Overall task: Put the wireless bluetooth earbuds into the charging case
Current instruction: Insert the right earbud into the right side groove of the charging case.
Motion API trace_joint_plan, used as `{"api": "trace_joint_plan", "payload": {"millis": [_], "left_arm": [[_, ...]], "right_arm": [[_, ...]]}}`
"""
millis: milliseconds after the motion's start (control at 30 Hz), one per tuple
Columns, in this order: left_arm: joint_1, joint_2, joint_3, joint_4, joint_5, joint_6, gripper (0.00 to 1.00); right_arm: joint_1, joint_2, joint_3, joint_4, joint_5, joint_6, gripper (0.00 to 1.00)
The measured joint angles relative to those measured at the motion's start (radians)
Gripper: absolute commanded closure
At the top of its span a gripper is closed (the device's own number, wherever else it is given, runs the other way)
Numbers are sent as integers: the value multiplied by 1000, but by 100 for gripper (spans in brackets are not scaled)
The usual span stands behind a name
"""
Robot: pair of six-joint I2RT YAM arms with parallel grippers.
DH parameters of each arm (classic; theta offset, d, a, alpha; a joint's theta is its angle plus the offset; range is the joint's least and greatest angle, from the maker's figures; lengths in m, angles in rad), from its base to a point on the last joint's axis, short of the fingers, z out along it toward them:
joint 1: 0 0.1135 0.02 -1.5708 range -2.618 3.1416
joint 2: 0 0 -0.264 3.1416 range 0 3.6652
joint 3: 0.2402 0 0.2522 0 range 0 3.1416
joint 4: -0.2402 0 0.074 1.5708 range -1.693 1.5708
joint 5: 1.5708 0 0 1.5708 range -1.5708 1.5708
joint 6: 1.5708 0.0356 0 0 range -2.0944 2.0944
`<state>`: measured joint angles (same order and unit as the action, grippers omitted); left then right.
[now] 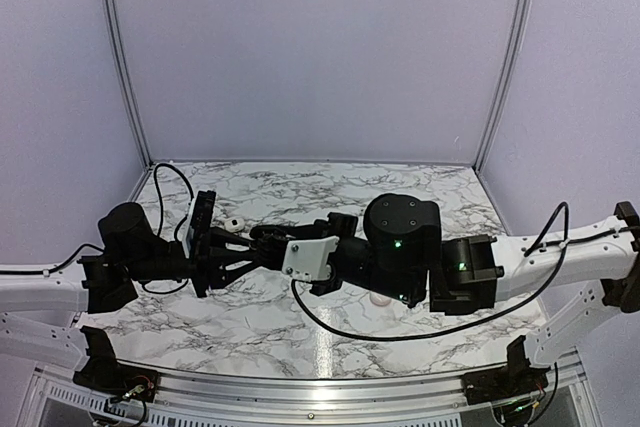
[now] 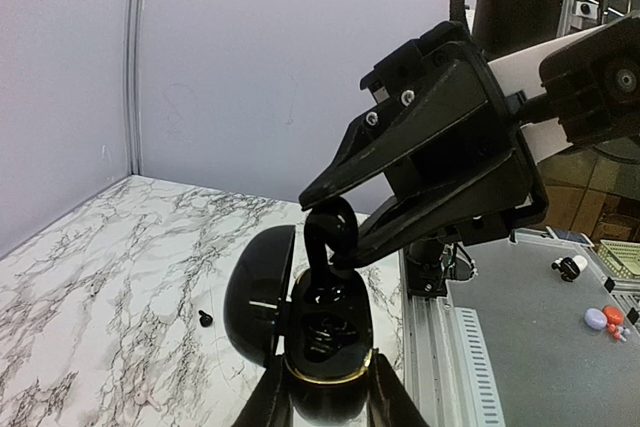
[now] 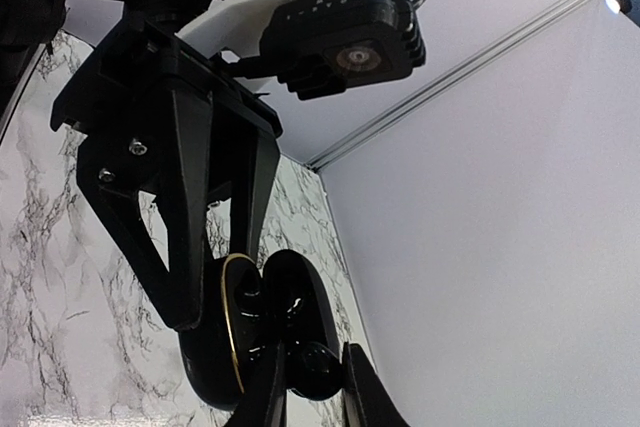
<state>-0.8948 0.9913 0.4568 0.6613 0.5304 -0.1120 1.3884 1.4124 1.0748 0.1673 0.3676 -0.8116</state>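
Observation:
My left gripper (image 2: 328,389) is shut on the black charging case (image 2: 325,332), which has a gold rim and its lid swung open to the left. My right gripper (image 2: 338,239) reaches in from the upper right, shut on a black earbud (image 2: 328,227). The bud's lower end dips into the case's upper cavity. In the right wrist view the earbud (image 3: 320,372) sits pinched in the right gripper (image 3: 313,375), right against the gold-rimmed case (image 3: 228,332). From above, the left gripper (image 1: 258,245) and the right gripper (image 1: 288,237) meet above the table's middle left.
A tiny black piece (image 2: 205,318) lies on the marble table (image 2: 90,287) left of the case. A small white bud-like object (image 1: 233,223) rests behind the left gripper. A pale round thing (image 1: 382,299) shows under the right arm. Small coloured items (image 2: 603,319) lie beyond the table's edge.

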Motion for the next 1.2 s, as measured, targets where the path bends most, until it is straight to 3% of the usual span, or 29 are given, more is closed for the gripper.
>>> {"api": "trace_joint_plan", "payload": {"millis": [700,1200], "left_arm": [[0,-5,-1,-5,4,15,100],[0,-24,-11,-22,11,18,100]], "right_arm": [[3,3,14,-37,-20,-19,92],[3,7,24,-66,-56,10,73]]}}
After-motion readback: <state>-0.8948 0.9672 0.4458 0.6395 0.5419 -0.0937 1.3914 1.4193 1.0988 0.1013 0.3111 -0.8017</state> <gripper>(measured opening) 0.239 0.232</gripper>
